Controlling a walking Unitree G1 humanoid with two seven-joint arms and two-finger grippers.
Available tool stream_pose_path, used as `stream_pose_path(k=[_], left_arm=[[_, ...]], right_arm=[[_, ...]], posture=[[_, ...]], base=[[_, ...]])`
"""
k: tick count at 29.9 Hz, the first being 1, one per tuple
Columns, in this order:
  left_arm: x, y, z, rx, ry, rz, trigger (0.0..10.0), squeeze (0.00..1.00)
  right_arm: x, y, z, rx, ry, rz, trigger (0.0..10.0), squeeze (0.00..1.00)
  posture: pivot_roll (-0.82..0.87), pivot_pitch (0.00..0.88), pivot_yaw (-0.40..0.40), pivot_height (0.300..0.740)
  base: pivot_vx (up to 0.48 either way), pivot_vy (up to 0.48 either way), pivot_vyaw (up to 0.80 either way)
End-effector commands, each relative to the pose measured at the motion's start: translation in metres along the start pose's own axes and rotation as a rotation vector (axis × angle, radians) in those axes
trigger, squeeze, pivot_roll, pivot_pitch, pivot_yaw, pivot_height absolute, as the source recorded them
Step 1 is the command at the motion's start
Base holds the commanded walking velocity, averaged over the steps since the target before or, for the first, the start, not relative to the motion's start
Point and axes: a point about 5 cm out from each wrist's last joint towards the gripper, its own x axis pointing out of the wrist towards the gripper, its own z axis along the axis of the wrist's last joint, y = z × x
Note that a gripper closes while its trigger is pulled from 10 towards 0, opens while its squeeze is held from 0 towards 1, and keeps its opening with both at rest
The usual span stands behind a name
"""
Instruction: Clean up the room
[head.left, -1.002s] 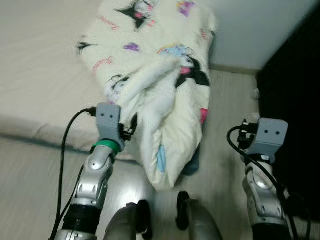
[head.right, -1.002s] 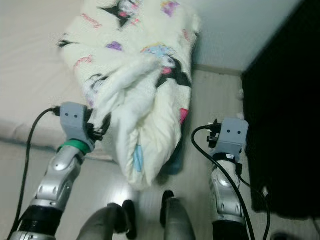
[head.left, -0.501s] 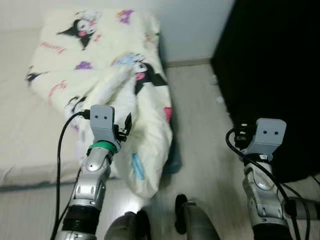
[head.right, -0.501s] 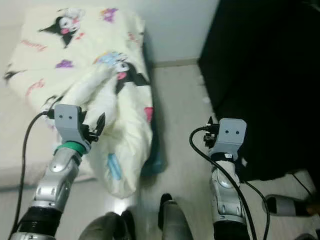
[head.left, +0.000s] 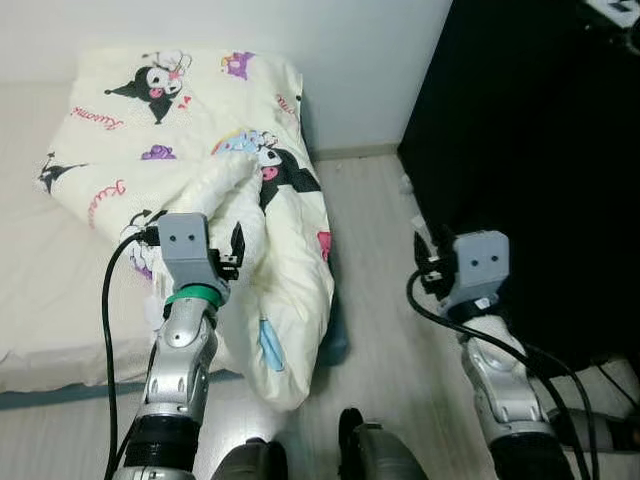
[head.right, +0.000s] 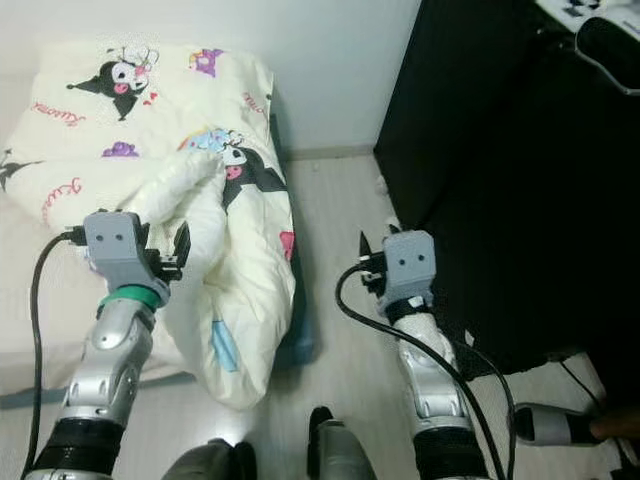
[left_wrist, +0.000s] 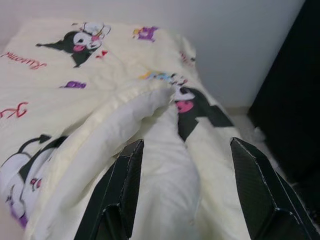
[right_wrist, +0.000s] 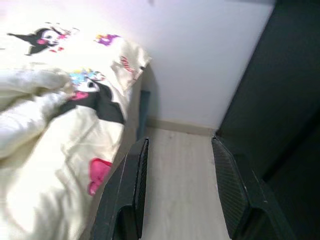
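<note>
A cream duvet printed with cartoon figures lies bunched on a low white mattress. One fold of it hangs over the mattress corner down to the floor. My left gripper is raised at the duvet's near fold. In the left wrist view this gripper is open with nothing held, the fold just beyond its fingertips. My right gripper hovers over the pale wooden floor between the mattress and a black cabinet. It is open and holds nothing.
The tall black cabinet runs along the right side. A white wall closes the far end. A small white scrap lies by the cabinet's foot. A grey object and cables lie at the lower right.
The camera has swung to the right, so the duvet now sits further left and more of the black cabinet shows. Both arms stay raised with their grippers open.
</note>
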Motion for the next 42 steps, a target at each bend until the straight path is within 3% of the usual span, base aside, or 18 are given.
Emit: stream_pose_path(k=[1, 5, 21, 34, 42], left_arm=[[-0.003, 0.0, -0.008, -0.004, 0.025, 0.001, 10.0, 0.0], [-0.003, -0.002, -0.007, -0.003, 0.019, -0.007, 10.0, 0.0], [-0.002, -0.002, -0.004, 0.003, 0.006, -0.021, 10.0, 0.0], [-0.001, -0.001, 0.007, 0.064, -0.042, -0.031, 10.0, 0.0], [-0.001, -0.006, 0.006, 0.05, -0.019, -0.039, 10.0, 0.0]], right_arm=[[-0.001, 0.003, -0.004, 0.014, 0.009, 0.024, 10.0, 0.0], [0.002, 0.005, -0.002, 0.024, -0.002, 0.047, 10.0, 0.0], [0.008, 0.016, -0.004, 0.041, -0.019, 0.102, 10.0, 0.0], [0.012, 0.024, -0.004, 0.067, -0.037, 0.114, 10.0, 0.0], [0.012, 0.024, -0.006, 0.078, -0.042, 0.105, 10.0, 0.0]], posture=[[0.05, 0.11, 0.028, 0.735], [0.05, 0.11, 0.023, 0.735], [0.06, 0.108, 0.019, 0.735], [0.09, 0.102, 0.029, 0.735], [0.1, 0.104, 0.032, 0.735]], base=[[0.0, 0.0, 0.0], [0.0, 0.0, 0.0], [0.0, 0.472, 0.0], [0.0, -0.381, 0.0], [0.0, -0.179, 0.0]])
